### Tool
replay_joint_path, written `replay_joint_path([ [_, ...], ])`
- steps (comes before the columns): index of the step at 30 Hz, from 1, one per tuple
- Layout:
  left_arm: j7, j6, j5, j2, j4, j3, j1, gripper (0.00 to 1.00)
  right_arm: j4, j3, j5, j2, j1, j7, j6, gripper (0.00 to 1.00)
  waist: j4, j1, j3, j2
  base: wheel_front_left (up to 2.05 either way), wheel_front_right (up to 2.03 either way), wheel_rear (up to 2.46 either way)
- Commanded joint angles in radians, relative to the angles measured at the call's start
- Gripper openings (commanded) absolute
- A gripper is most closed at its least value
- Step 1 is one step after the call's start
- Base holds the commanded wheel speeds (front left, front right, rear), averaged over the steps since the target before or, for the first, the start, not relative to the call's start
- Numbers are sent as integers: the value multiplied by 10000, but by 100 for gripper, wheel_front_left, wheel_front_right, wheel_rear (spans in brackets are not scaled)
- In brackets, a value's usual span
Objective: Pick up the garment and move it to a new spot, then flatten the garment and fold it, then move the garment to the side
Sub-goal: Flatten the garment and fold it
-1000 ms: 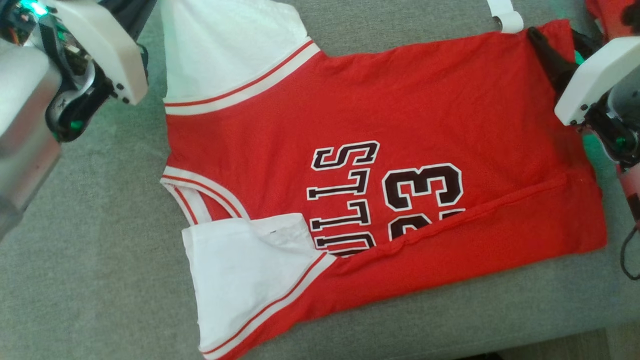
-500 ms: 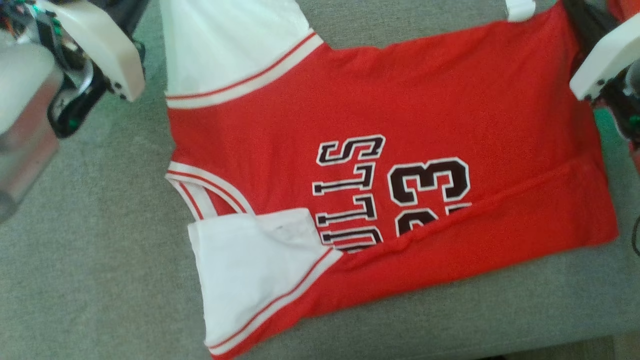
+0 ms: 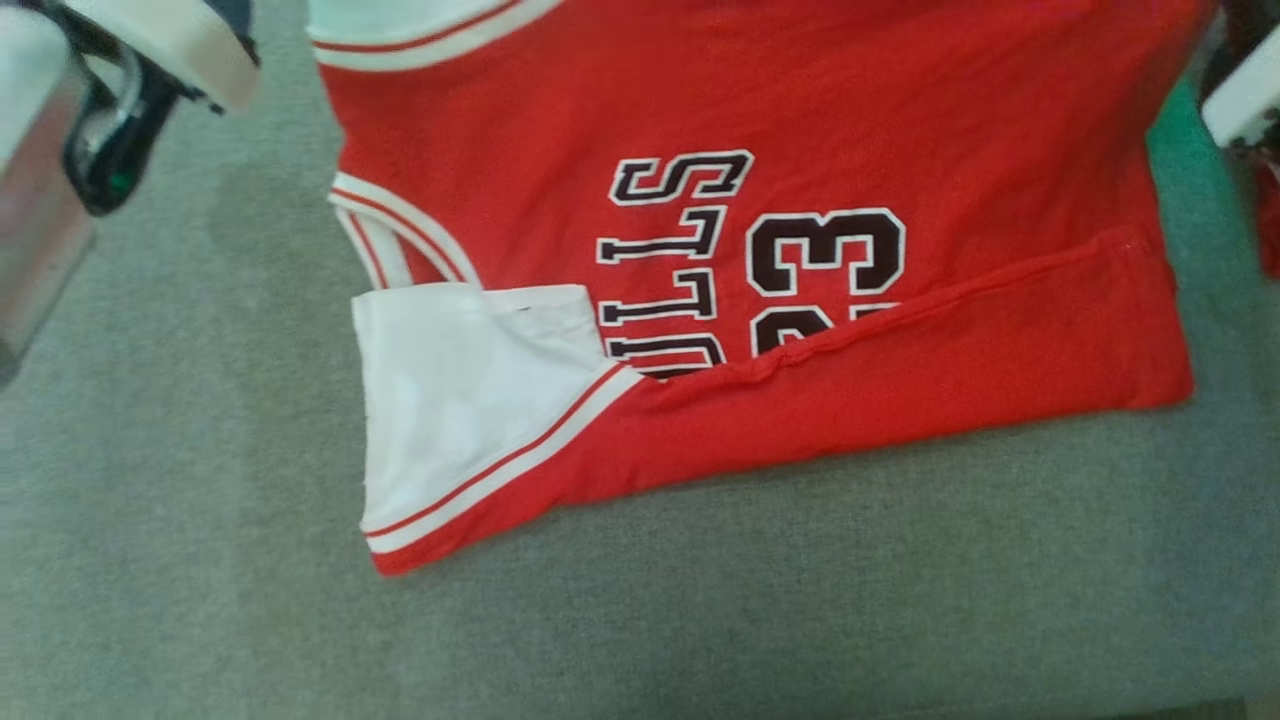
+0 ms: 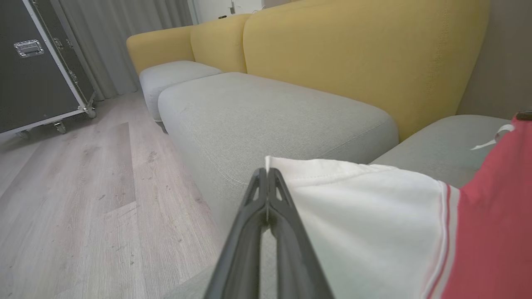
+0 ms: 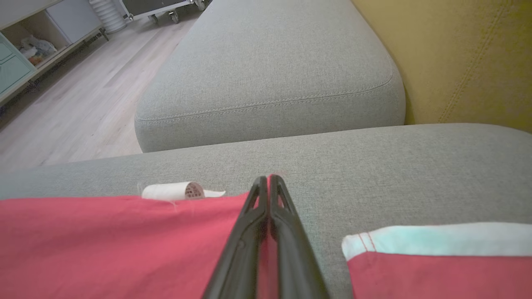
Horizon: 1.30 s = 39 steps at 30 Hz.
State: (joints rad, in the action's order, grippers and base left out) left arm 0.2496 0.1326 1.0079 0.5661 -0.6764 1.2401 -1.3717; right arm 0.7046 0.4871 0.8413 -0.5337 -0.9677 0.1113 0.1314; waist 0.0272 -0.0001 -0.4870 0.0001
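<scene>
The left end effector (image 4: 266, 170) and right end effector (image 5: 269, 177) each clamp closed on a bare shirt (image 3: 800, 120) edge, so either may slip.

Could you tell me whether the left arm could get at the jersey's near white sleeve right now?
Probably not yet: the left gripper is shut on the jersey's far sleeve, so it must let go first. Otherwise nothing lies over the near sleeve on the cushion.

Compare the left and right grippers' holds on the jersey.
The left gripper pinches the white sleeve; the right gripper pinches the red hem. In each wrist view, the held cloth spreads right of the left gripper but left of the right gripper. Both are shut on the jersey.
</scene>
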Motion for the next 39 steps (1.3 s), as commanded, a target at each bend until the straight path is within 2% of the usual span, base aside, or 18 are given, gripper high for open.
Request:
replay_joint_path([
  [1, 106, -19, 65, 427, 182, -353, -130, 0, -293, 48, 109, -299, 351, -123, -7, 0, -155, 1, 168, -1, 0, 0, 0],
  [7, 118, -19, -125, 726, 1289, -709, 917, 0, -594, 84, 475, -650, 1246, -413, -7, 0, -482, 1, 672, -1, 0, 0, 0],
  [16, 121, -24, -742, 1004, 2771, -1817, 3498, 0, -1023, -134, 900, -898, 3229, -1179, -7, 0, -917, 1, 1715, -1, 0, 0, 0],
  [23, 121, -348, -1392, 1381, 3602, -2287, 5288, 0, -1541, -225, 959, -1071, 4496, -1435, -7, 0, -914, 1, 2131, -1, 0, 0, 0],
  [29, 121, -550, -1517, 1653, 4480, -2564, 6865, 0, -1900, -602, 934, -1154, 5532, -1523, -7, 0, -873, 1, 2288, -1, 0, 0, 0],
  [39, 122, -1087, -1875, 1268, 4750, -2753, 8619, 0, -2411, -1201, 522, -790, 6842, -1504, -7, 0, -812, 1, 2480, -1, 0, 0, 0],
])
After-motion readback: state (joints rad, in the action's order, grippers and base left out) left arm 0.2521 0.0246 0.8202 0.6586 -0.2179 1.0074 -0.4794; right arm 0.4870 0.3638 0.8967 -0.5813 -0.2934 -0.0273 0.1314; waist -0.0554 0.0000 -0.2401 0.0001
